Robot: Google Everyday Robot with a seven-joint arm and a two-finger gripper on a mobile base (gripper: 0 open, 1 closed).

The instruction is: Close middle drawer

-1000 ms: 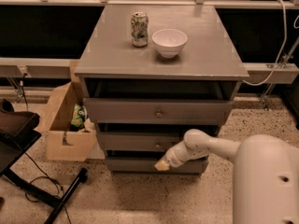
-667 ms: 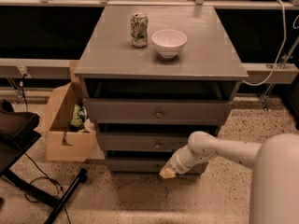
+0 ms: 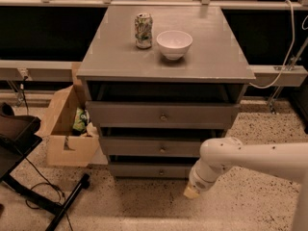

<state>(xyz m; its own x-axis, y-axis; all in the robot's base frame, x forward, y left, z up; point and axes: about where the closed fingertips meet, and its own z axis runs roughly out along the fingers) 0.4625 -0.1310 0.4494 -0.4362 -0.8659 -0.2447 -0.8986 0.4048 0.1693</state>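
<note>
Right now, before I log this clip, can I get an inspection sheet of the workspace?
Surface: grey cabinet top carries a can and a white bowl.
Job's things: middle drawer, dark gap above its front; looks slightly out.
Clutter: open cardboard box with green packets, left of cabinet.
Grippers: claw low near the floor, front right, apart from the middle drawer.
Cables: white cable at right; black cable on floor.
Surroundings: speckled floor; black stand at left.

bare floor (image 3: 134, 203) open before the middle drawer (image 3: 139, 147); gripper (image 3: 191, 192) low at the right, just off the lowest drawer (image 3: 139, 170); cardboard box (image 3: 65, 148) crowding the left side of the cabinet (image 3: 110, 57); black stand leg (image 3: 67, 199) nearby.
</note>
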